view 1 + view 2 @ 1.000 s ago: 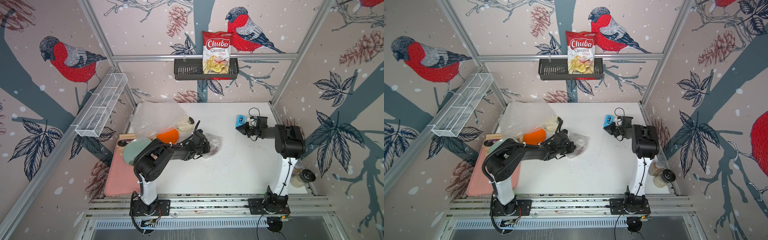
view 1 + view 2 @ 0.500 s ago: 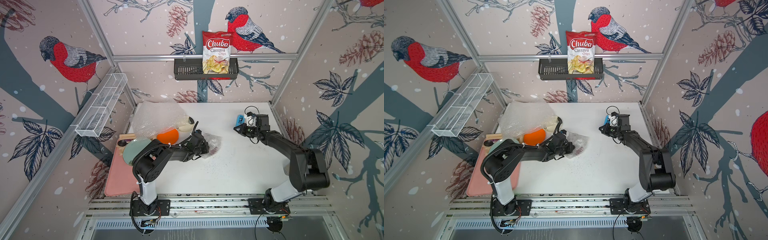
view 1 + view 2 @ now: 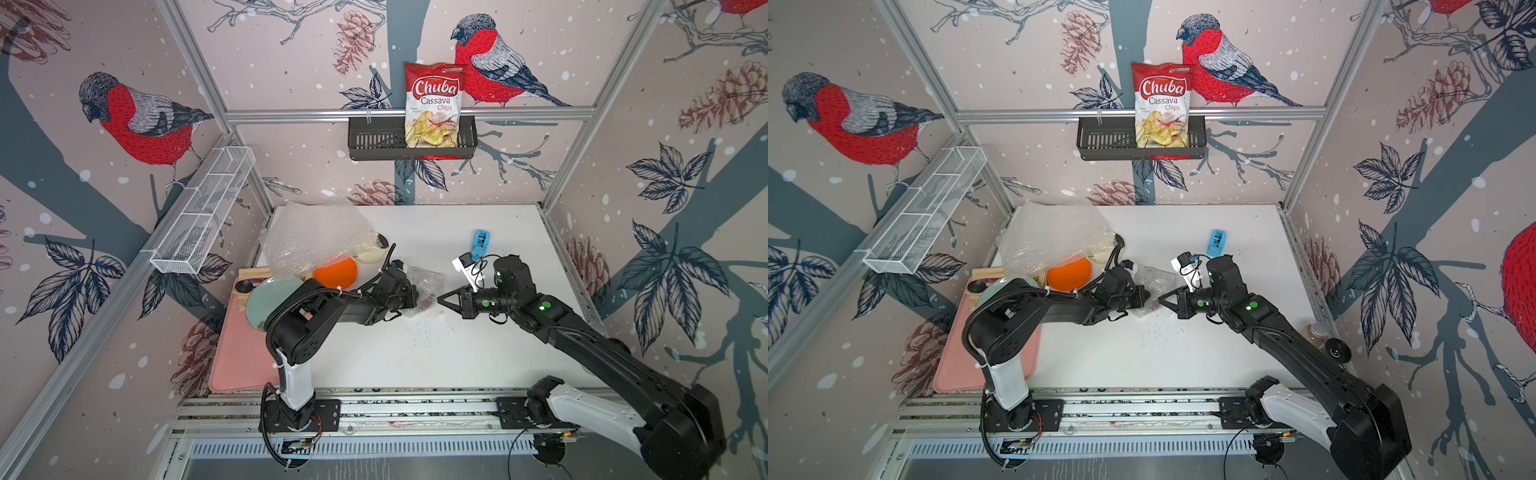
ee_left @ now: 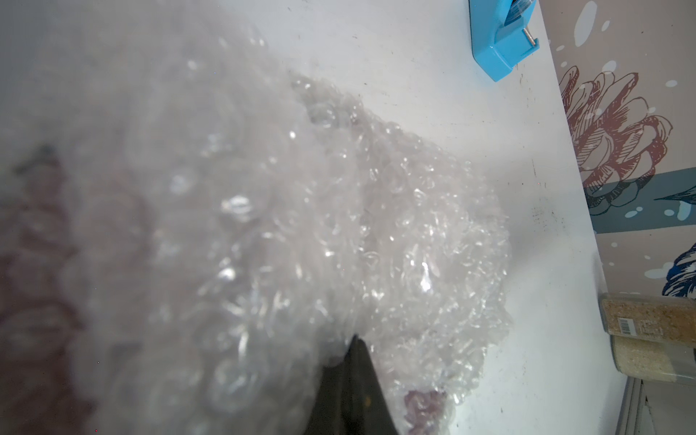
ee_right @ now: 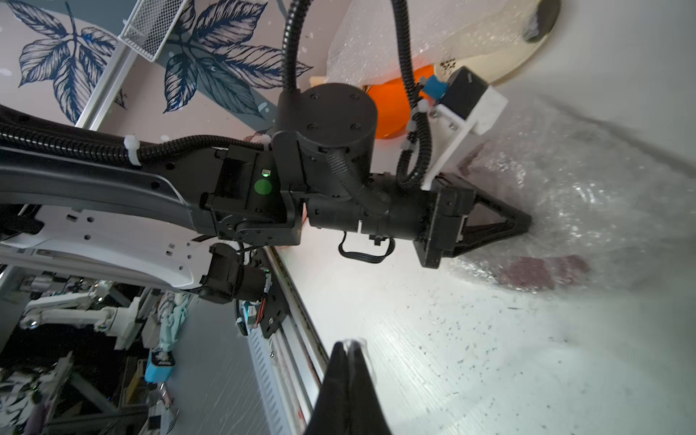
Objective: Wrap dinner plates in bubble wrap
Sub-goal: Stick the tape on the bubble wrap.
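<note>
Centrally on table (image 3: 457, 353), red plate (image 5: 542, 271) bundled in bubble wrap (image 3: 426, 280), left gripper (image 5: 527, 222) closed, tip pressed into it, right gripper (image 3: 440, 300) closed just beside, orange plate (image 3: 336, 272), cream plate (image 3: 372, 253) partly under loose sheet (image 3: 316, 237).

Wrapped plate (image 3: 426, 282) between left gripper (image 5: 527, 224) and right gripper (image 3: 441, 298); loose bubble wrap (image 3: 316, 237) over plates (image 3: 337, 272) behind-left.

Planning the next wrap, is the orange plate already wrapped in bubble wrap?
No, the orange plate lies mostly bare, with only one edge under the loose bubble wrap sheet.
</note>
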Robot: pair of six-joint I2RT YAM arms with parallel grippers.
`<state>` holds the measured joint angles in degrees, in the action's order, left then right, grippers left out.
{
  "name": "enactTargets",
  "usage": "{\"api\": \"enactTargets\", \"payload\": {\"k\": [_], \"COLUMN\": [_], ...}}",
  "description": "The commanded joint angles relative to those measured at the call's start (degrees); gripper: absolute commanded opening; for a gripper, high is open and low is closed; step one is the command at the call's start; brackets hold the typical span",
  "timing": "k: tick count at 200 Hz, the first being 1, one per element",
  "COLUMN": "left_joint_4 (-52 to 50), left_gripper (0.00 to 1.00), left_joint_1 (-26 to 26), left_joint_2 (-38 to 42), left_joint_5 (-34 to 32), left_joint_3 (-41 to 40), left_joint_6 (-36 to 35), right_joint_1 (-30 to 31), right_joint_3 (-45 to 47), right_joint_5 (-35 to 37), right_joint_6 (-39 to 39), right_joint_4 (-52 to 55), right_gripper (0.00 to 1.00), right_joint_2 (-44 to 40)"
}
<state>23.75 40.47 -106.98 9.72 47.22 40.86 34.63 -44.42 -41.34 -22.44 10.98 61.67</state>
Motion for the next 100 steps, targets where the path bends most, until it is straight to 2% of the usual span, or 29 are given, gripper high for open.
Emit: {"api": "enactTargets", "payload": {"k": [1,34,55,100], "left_joint_4": [-11.75,-11.04,-9.92,-8.33], "left_gripper": [0.0,0.0,0.0,0.0], "left_joint_1": [-0.31,-0.35,-0.31,-0.31], "left_joint_2": [-0.78,-0.51,-0.25,-0.41], "left_joint_5": [-2.24,-1.68,-1.13,-0.2], "left_joint_3": [-0.92,-1.26,-1.98,-2.58], "left_joint_6": [-1.33,-1.46,-1.44,-1.81], "right_joint_1": [1.14,0.99,0.71,-2.98], "right_joint_3": [-3.49,-4.7,-6.08,-9.73], "right_joint_5": [-5.15,-5.76,-3.25,-1.88], "right_joint_6": [2.61,6.47,8.49,9.78], "right_joint_4": [-0.17,-1.83,-4.58,-13.39], "right_gripper": [0.0,0.0,0.0,0.0], "right_joint_2": [3.64,12.58,18.62,32.21]}}
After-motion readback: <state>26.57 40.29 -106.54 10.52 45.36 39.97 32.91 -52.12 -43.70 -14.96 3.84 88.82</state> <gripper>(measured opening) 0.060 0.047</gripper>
